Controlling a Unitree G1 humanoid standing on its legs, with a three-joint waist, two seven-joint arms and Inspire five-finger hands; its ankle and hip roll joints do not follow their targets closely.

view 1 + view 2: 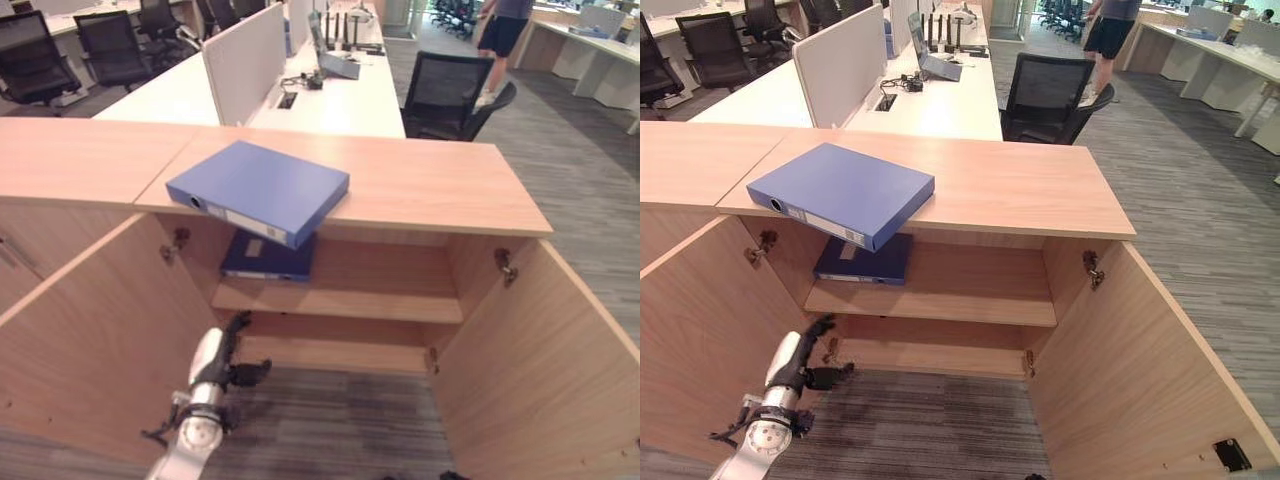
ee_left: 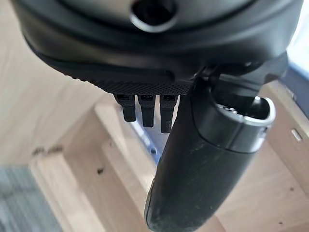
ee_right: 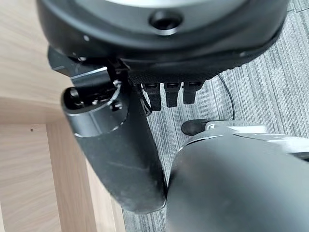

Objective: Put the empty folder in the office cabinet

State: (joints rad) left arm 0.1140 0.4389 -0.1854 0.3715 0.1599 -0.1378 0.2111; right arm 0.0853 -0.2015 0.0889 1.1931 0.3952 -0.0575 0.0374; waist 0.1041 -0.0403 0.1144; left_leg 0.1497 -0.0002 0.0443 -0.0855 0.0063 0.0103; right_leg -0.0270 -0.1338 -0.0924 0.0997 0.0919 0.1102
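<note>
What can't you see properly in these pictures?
- Second blue folder on the cabinet shelf: partly hidden by the top folder overhanging the cabinet top.
- Whether either folder is empty: both are closed.
- Person in the background: cut off by the eye views' top edge.

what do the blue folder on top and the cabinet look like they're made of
Blue folder: likely plastic-covered board, smooth matte blue faces, with a pale label and a ring hole on its spine. Office cabinet: looks like wood-grain laminate over board, light brown and matte, with metal hinges on its open doors.
</note>
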